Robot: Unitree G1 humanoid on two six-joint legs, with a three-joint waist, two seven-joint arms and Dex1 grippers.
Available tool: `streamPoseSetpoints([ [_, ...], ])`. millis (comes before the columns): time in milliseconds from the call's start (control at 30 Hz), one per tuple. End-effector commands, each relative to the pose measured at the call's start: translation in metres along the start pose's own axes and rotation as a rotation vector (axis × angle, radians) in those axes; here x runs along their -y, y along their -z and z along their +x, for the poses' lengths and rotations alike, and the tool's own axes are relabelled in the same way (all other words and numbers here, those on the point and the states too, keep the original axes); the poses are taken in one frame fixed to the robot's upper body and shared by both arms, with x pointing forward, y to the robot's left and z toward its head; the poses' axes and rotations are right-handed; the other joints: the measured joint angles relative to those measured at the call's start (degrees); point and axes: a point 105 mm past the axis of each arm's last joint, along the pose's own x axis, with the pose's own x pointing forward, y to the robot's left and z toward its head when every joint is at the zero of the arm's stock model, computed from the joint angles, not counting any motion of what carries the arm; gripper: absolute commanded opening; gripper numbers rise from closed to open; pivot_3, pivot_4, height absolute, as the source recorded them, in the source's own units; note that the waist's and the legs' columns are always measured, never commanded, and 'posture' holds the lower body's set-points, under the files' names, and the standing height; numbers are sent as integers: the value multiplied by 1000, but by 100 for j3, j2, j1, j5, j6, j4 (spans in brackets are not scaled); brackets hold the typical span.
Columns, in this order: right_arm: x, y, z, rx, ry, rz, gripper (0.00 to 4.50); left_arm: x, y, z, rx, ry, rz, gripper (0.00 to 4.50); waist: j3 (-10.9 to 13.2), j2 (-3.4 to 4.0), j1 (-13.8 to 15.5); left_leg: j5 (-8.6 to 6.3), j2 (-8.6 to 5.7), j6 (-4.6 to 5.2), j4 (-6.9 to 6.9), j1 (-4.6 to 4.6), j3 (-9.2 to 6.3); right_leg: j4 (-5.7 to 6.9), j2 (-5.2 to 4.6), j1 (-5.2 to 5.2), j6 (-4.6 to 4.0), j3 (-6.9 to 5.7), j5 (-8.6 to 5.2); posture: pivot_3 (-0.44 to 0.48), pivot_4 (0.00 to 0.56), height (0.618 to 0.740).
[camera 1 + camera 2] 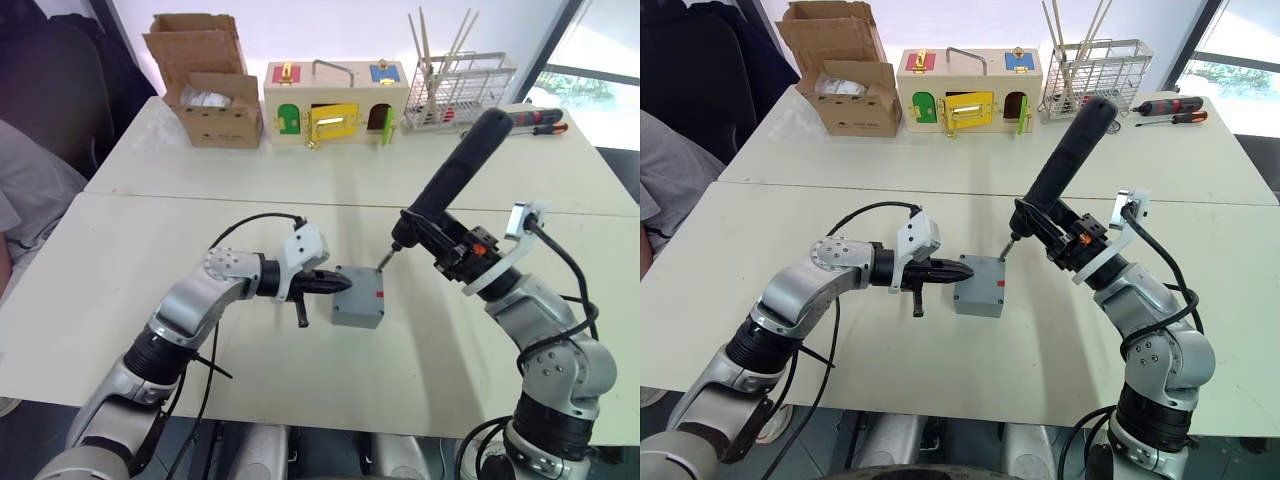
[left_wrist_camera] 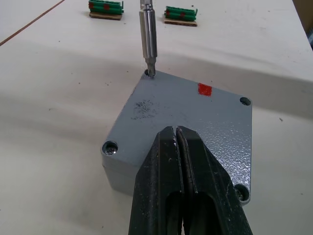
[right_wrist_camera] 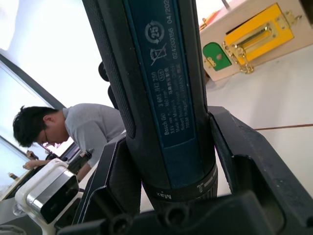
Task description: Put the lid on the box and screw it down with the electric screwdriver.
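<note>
The grey box [image 1: 352, 318] sits mid-table with the lid [image 2: 186, 110] lying flat on top, a small red mark near one edge. My left gripper [image 1: 343, 284] is shut, its fingertips [image 2: 171, 142] resting on the lid's left side with nothing between them. My right gripper [image 1: 452, 252] is shut on the electric screwdriver [image 1: 462, 165], which tilts up and to the right. Its metal bit [image 2: 148, 46] stands in the lid's far corner hole. In the right wrist view the dark blue screwdriver body [image 3: 161, 73] is clamped between the black fingers [image 3: 249, 161].
Along the table's back stand a cardboard carton [image 1: 210, 95], a wooden box with coloured doors [image 1: 335, 105] and a wire rack [image 1: 460, 90]. Hand screwdrivers [image 1: 540, 122] lie at the back right. A person [image 1: 30, 190] sits at the left edge.
</note>
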Motion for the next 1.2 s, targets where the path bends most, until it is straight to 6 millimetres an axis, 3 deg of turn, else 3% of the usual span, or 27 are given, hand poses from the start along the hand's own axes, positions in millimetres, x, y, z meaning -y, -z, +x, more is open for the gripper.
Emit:
streamPoseSetpoints([
  [33, -5, -10, -1, 42, -23, -51, 1843, 3, -1, 0, -15, 10, 26, 0, 0, -1, 0, 0, 0, 0, 0, 0, 0, 0, 0, 0, 0, 0, 0, 0, 150, 731],
  [400, 13, -6, -6, 20, 24, -80, 1843, 2, 3, 1, -37, 1, 47, 0, -4, -6, 10, -1, 1, 2, 1, 13, -2, -5, 0, 18, 0, -1, 0, 0, 150, 731],
  [667, 13, -2, -8, -14, 4, -65, 1843, 2, 3, 2, -40, -3, 48, 0, -4, -7, 16, -2, 1, 3, 1, 14, -4, -8, -1, 23, 0, -2, 0, 0, 150, 731],
  [800, 5, 3, -5, -50, -29, -88, 1843, 2, 4, 2, -41, -2, 48, 0, -5, -7, 13, -2, 1, 4, 2, 15, -4, -10, -1, 25, 0, -2, 0, 0, 150, 731],
  [1033, -31, 21, 11, -174, -181, -254, 1843, 4, 6, 5, -50, 2, 42, 0, -11, -16, 0, -4, 5, 6, 1, 20, -4, -11, 3, 28, 0, -2, 0, 0, 150, 731],
  [1200, -33, 34, 8, -217, -198, -267, 1843, 5, 7, 6, -54, 1, 44, 0, -32, -52, 2, -7, 10, 11, 0, 35, -7, -19, 9, 46, -1, -5, -1, 0, 150, 731],
])
